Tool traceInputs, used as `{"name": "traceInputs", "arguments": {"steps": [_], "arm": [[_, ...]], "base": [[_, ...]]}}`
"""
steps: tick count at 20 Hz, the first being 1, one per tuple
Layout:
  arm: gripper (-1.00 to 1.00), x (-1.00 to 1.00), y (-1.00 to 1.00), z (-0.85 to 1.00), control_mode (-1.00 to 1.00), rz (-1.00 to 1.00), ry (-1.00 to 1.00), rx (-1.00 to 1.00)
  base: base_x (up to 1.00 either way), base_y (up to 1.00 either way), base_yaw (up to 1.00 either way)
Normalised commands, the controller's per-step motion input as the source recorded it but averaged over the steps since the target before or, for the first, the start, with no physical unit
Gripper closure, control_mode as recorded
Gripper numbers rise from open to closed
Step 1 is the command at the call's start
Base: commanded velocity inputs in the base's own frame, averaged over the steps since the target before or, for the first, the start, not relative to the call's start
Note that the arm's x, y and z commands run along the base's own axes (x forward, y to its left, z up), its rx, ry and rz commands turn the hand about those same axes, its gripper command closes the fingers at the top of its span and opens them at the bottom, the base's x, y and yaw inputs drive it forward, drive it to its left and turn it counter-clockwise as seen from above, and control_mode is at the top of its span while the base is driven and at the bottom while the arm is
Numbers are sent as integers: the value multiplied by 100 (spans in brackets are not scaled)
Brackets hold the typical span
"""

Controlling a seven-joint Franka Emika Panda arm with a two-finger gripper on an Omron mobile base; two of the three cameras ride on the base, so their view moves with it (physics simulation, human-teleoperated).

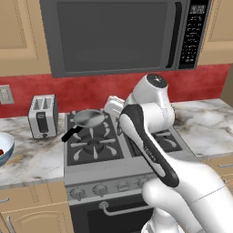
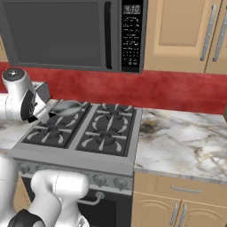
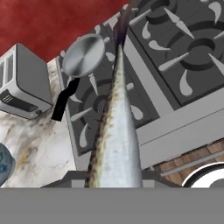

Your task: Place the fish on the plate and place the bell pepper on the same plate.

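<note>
In the hand view the fish (image 3: 116, 140), slender, grey and dark-edged, runs up from between the fingers of my gripper (image 3: 116, 181), which is shut on it. It hangs above the stove's front left burner. My hand (image 1: 113, 105) shows partly behind the arm, over the stove's middle, and at the left of the right base view (image 2: 41, 104). At the far left counter edge a small red piece, seemingly the bell pepper (image 1: 1, 152), lies inside the blue-tinted bowl (image 1: 4, 148). The plate is out of view.
A grey frying pan (image 1: 88, 119) with a black handle sits on the back left burner of the stove (image 1: 95, 159). A toaster (image 1: 42, 116) stands on the left counter. A microwave (image 1: 118, 34) hangs above. Marble counter (image 2: 181, 142) extends right of the stove.
</note>
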Motion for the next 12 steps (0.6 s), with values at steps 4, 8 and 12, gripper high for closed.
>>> {"name": "traceInputs", "arguments": {"steps": [4, 8, 12], "arm": [[100, -29, -20, 0, -100, 1, 0, -10], [100, -20, -13, 0, -100, 5, 0, -3], [100, -4, -2, 0, -100, 0, 0, -2]], "base": [[0, 0, 0], [0, 0, 0], [0, 0, 0]]}}
